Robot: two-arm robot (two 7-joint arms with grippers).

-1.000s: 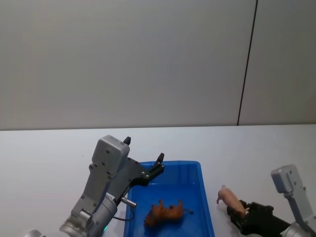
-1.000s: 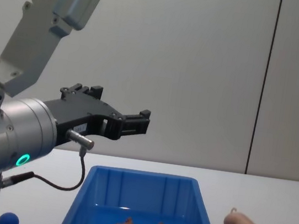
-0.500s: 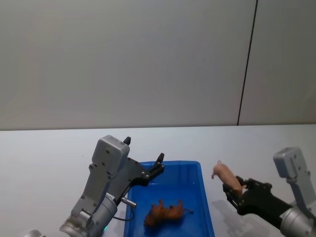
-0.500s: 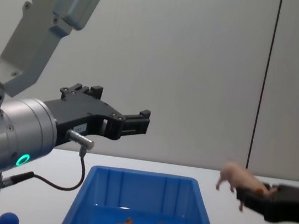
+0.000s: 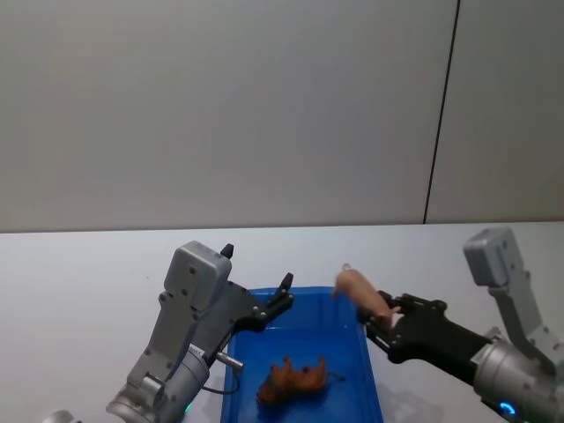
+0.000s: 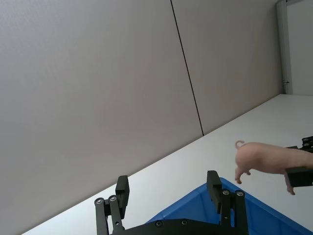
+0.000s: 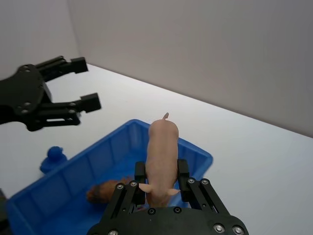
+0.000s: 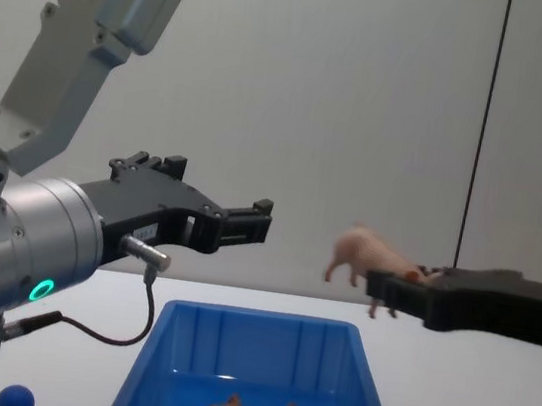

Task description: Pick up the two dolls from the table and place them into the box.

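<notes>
Pink pig in right hand

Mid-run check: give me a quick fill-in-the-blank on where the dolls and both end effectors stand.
The right end effector holds the pale ____ pig.
The brown doll lies ____ the box.
The left end effector has its fingers ____, holding nothing.
Missing words: pink; inside; open.
</notes>
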